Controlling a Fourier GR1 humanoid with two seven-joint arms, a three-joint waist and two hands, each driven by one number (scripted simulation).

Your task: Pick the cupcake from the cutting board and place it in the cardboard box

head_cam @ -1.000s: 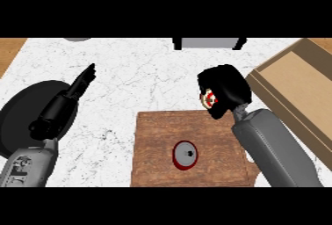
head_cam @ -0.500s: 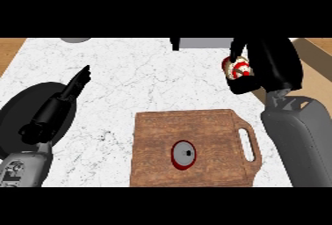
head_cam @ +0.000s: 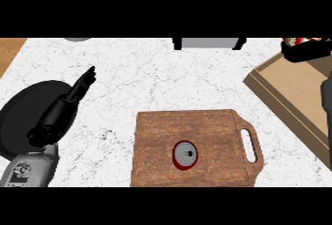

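Head view, looking steeply down on a white marbled desk (head_cam: 162, 74). At the far left a round black plate (head_cam: 19, 118) lies on the desk, partly covered by the left forearm. The left hand (head_cam: 68, 103) rests above it, its fingers (head_cam: 86, 78) straight and together, pointing away from the body toward the desk's far edge and holding nothing. In the centre foreground lies a brown wooden cutting board (head_cam: 194, 147) with a slotted handle on its right side; a small round grey disc with a red rim (head_cam: 185, 154) sits on it, about at its middle. At the top centre a grey object (head_cam: 207, 42) stands at the desk's far edge, cut off by the frame. At the right, an open cardboard box (head_cam: 292, 96) sits at an angle on the desk, running off the right edge. The right hand (head_cam: 304, 52) shows in the upper right corner, above the box's far end, its dark fingers curled around the cupcake (head_cam: 303, 41), of which only a red and white part is visible at the top.
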